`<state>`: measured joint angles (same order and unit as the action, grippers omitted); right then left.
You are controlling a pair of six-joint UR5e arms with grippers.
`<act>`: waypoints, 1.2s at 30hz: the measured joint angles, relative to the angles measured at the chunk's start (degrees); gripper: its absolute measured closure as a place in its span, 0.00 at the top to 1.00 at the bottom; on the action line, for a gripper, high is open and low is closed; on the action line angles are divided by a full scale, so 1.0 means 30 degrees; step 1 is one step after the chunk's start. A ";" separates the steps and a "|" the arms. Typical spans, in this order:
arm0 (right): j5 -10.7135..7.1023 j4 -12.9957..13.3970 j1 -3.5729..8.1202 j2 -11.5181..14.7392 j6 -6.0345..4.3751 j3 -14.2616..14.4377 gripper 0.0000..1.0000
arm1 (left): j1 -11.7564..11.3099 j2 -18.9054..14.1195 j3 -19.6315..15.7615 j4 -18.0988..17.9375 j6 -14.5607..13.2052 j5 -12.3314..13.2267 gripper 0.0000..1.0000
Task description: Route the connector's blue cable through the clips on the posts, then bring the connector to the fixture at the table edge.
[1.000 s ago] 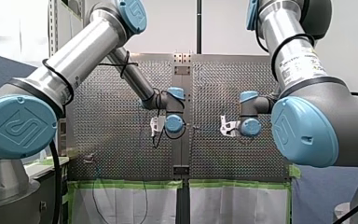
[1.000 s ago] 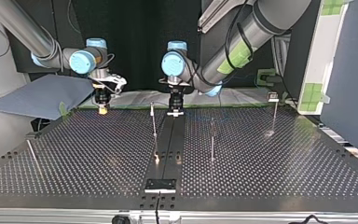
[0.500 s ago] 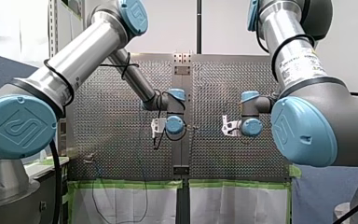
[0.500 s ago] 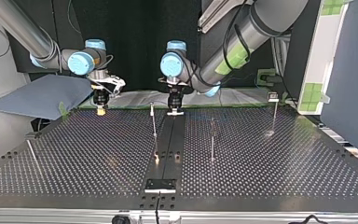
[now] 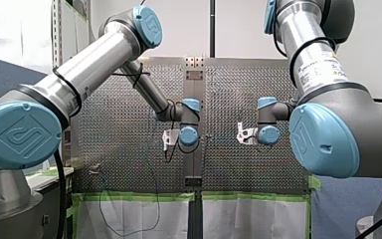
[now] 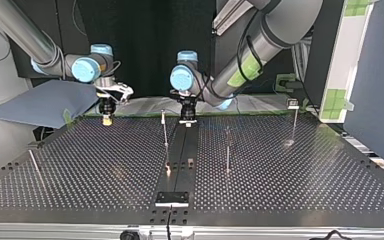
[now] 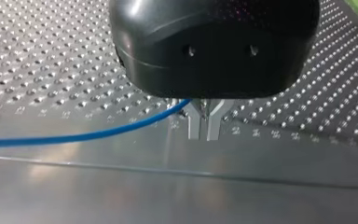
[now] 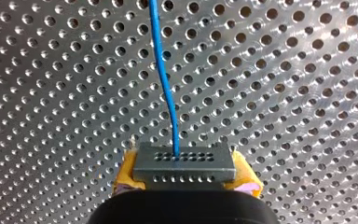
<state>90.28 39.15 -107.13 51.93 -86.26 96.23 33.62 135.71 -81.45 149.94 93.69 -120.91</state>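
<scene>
Evidently the work is at its start. My right gripper [image 6: 107, 119], at the far left of the desk in the top view, is clamped on the small grey connector block with rows of holes [image 8: 184, 162]. Its yellow pads [image 8: 127, 173] press on both ends of the block, and the thin blue cable [image 7: 74, 138] leaves the connector's face and runs out over the perforated metal desk [image 6: 305, 170]. My left gripper [image 7: 205, 126], black with slim metal fingers, hangs low over the smooth centre strip at the far middle of the desk. Its fingers are drawn together and the cable runs straight in between them, so I judge it to be pinching the cable some way along from the connector. Both grasps therefore look secured. None of the routing looks done: the thin upright metal posts [image 6: 165, 131] stand nearer the camera in the top view, well apart from both grippers. I can see no blue line at the small clip [image 6: 293, 104] atop the far-right post or at any other, though the cable is too fine to trace in that view. Left to do, as I judge it, is all the threading through the clips, then carrying the connector across to the dark flat fixture plate [image 6: 172, 198] at the near edge, well apart from the connector now.
</scene>
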 joint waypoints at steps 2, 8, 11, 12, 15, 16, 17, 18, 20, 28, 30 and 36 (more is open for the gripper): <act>0.0013 -0.0020 0.0065 -0.0003 -0.0012 -0.0056 0.00 | -0.0063 0.0000 0.0259 0.0252 -0.0034 0.0012 0.10; 0.0033 -0.0044 0.0223 -0.0031 -0.0103 -0.0250 0.00 | -0.0204 0.0006 0.1173 0.1125 -0.0074 0.0169 0.10; 0.0037 -0.0072 0.0297 -0.0033 -0.0130 -0.0366 0.00 | -0.0254 0.0007 0.1583 0.1322 -0.0087 0.0189 0.10; 0.0042 -0.0081 0.0318 -0.0033 -0.0132 -0.0397 0.00 | -0.0277 0.0007 0.1682 0.1358 -0.0091 0.0189 0.10; 0.0051 -0.0115 0.0389 -0.0035 -0.0156 -0.0515 0.00 | -0.0336 0.0007 0.1803 0.1397 -0.0094 0.0190 0.10; 0.0052 -0.0138 0.0413 -0.0035 -0.0178 -0.0555 0.00 | -0.0350 0.0008 0.1818 0.1401 -0.0094 0.0194 0.10; 0.0054 -0.0152 0.0433 -0.0036 -0.0191 -0.0576 0.00 | -0.0362 0.0008 0.1827 0.1403 -0.0095 0.0201 0.10; 0.0054 -0.0162 0.0451 -0.0036 -0.0203 -0.0591 0.00 | -0.0380 0.0009 0.1835 0.1407 -0.0101 0.0212 0.13; 0.0054 -0.0176 0.0483 -0.0039 -0.0218 -0.0612 0.00 | -0.0399 0.0020 0.1837 0.1421 -0.0108 0.0226 0.13; -0.0042 -0.0210 0.0449 -0.0044 -0.0228 -0.0623 0.00 | -0.0265 0.0010 0.1840 0.1787 0.0027 0.0936 0.37; -0.0105 -0.0220 0.0422 -0.0046 -0.0228 -0.0623 0.00 | -0.0223 0.0005 0.1841 0.1985 0.0008 0.1231 0.44; -0.0199 -0.0290 0.0369 -0.0059 -0.0229 -0.0624 0.00 | -0.0191 -0.0011 0.1841 0.2713 -0.0525 0.2013 0.92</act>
<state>89.68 38.28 -106.03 51.76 -86.94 94.36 33.04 135.68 -75.93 158.08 92.12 -114.88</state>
